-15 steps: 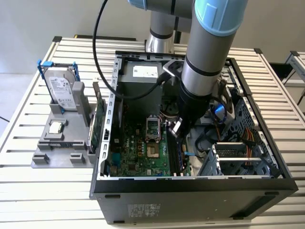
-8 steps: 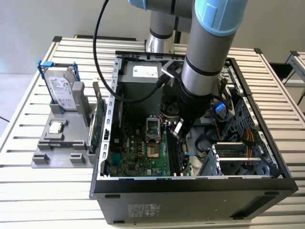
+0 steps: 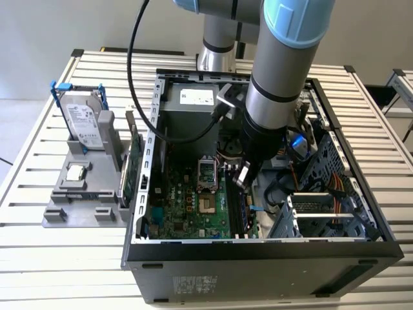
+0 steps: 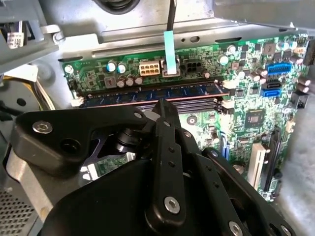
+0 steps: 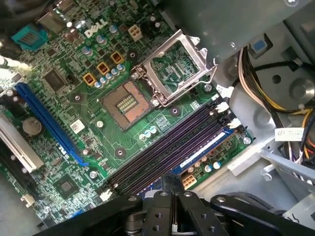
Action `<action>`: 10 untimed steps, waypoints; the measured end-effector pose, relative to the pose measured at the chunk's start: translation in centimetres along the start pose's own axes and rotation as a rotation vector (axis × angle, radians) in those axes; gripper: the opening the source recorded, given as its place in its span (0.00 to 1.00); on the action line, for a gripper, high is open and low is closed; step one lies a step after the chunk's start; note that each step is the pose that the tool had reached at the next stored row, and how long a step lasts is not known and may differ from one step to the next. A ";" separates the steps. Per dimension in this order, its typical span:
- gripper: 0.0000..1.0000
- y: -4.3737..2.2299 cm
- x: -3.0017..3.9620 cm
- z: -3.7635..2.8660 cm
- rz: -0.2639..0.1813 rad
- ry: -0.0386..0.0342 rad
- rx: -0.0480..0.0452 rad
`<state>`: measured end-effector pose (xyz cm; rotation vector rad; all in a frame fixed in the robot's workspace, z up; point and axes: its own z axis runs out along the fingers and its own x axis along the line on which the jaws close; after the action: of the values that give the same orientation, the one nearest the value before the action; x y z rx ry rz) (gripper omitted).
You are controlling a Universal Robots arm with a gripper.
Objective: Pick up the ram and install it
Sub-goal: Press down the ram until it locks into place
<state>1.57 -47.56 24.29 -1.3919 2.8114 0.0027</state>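
Ram [image 4: 152, 93] in slot, gripper [image 3: 242, 174] just above

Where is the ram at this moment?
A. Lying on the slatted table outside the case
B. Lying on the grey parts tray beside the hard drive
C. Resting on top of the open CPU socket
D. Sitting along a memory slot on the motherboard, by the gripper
D: in the second wrist view the ram stands along a slot on the motherboard, just beyond the gripper.
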 end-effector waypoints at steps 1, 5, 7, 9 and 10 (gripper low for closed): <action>0.00 0.01 -0.01 0.00 -0.012 -0.0001 -0.0001; 0.00 0.02 -0.02 0.00 -0.060 -0.0001 -0.0003; 0.00 0.02 -0.02 0.00 -0.083 -0.0001 -0.0004; 0.00 0.02 -0.02 0.00 -0.109 -0.0001 -0.0005; 0.00 0.02 -0.02 0.00 -0.122 -0.0001 -0.0006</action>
<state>1.57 -47.53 24.29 -1.5612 2.7211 0.0032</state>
